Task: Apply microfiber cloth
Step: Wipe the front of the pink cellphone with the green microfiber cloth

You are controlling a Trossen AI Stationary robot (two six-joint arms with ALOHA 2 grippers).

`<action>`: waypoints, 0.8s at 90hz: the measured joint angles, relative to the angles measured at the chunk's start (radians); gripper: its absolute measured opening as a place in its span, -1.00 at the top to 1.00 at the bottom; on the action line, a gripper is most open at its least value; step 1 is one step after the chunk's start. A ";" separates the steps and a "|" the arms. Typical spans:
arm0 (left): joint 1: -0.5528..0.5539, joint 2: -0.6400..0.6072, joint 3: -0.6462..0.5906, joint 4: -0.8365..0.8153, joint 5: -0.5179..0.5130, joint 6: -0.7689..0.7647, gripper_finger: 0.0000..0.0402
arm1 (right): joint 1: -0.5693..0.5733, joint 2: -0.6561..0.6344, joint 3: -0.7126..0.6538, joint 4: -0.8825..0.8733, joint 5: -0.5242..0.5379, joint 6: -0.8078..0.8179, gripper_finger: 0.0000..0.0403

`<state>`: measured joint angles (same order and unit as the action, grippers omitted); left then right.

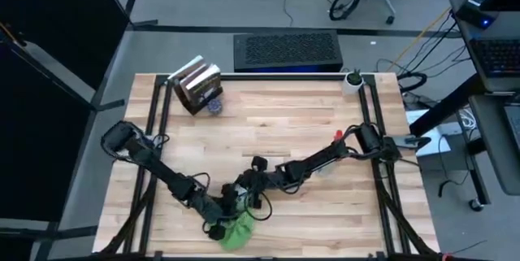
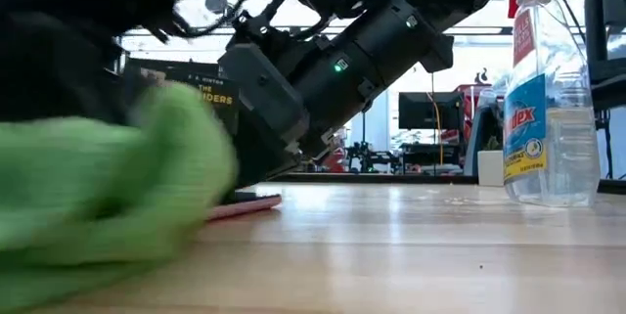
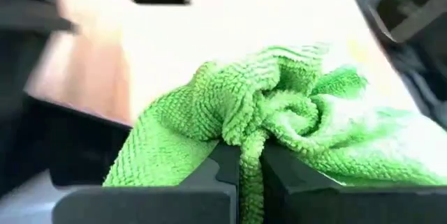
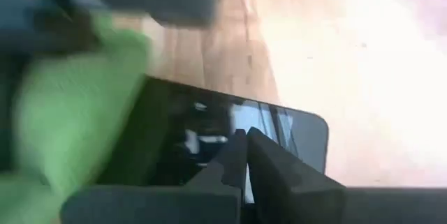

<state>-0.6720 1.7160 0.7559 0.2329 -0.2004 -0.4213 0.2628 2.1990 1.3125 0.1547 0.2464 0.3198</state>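
At the tabletop's (image 1: 325, 155) near edge:
Microfiber cloth (image 1: 236, 229): bunched, no clear long axis.
Left gripper (image 3: 250, 160): fingers pinching cloth.
Right gripper (image 4: 246, 155): fingers closed, touching black device (image 4: 279, 137) beside cloth.

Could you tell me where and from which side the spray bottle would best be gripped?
Probably at the narrow neck below the red trigger of the spray bottle, coming in level from the side: it stands upright, and its wide clear body looks harder for two fingers to span.
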 joint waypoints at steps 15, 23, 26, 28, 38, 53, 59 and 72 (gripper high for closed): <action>-0.031 -0.178 0.002 -0.237 -0.076 -0.046 1.00 | 0.000 0.000 0.000 0.002 0.004 -0.016 1.00; -0.042 -0.271 0.002 -0.431 -0.131 -0.098 1.00 | 0.000 -0.002 0.000 0.008 0.000 -0.022 1.00; -0.042 -0.303 0.002 -0.518 -0.162 -0.127 1.00 | 0.000 -0.009 -0.001 0.005 -0.003 -0.026 1.00; -0.041 -0.323 0.003 -0.583 -0.188 -0.150 1.00 | 0.000 -0.011 -0.001 0.003 -0.005 -0.030 1.00; -0.019 -0.384 0.002 -0.900 -0.298 -0.281 1.00 | 0.006 -0.051 -0.006 -0.030 -0.011 -0.053 1.00; 0.061 -0.429 0.002 -1.154 -0.355 -0.406 1.00 | 0.010 -0.157 -0.002 -0.093 -0.015 -0.063 1.00; 0.094 -0.429 0.002 -1.150 -0.362 -0.404 1.00 | 0.016 -0.186 -0.002 -0.144 -0.015 -0.063 1.00; 0.150 -0.414 -0.004 -1.121 -0.370 -0.381 0.96 | 0.039 -0.233 -0.002 -0.232 -0.016 -0.041 1.00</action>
<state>-0.5216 1.3022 0.7514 -0.8886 -0.5700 -0.8018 0.3020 1.9656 1.3109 -0.0774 0.2305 0.2791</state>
